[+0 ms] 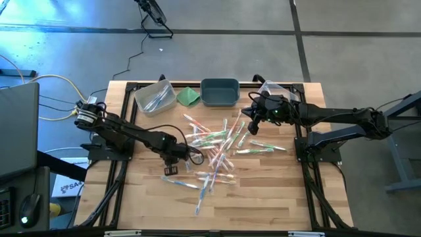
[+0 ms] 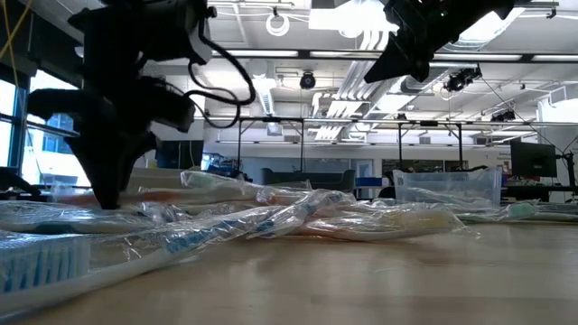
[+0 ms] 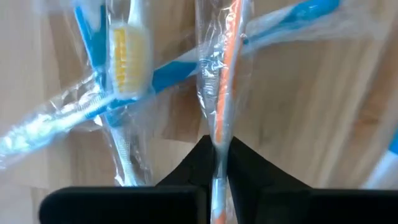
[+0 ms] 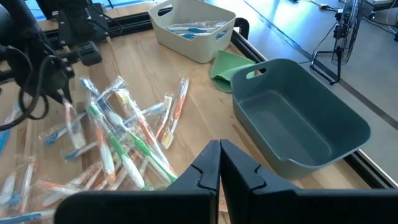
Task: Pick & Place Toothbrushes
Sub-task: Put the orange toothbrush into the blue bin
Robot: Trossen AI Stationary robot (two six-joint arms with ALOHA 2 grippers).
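Your left gripper [image 3: 216, 163] pinches an orange toothbrush [image 3: 225, 81] at the pile's left side; your right gripper [image 4: 219, 163], pressed together, hovers toward the back edge.

no readable text, labels, brands, numbers or signs in any view, except the letters "SA" on a white box beside the table

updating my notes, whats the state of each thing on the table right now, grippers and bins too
left gripper: down at the pile, shut on the orange toothbrush
orange toothbrush: wrapped, pinched at one end, lying on the table
right gripper: shut, empty, raised near the grey bin
grey bin: upright, empty
white bin: upright, holds a few toothbrushes
toothbrush pile: scattered loose, wrapped
green cloth: folded, between the bins
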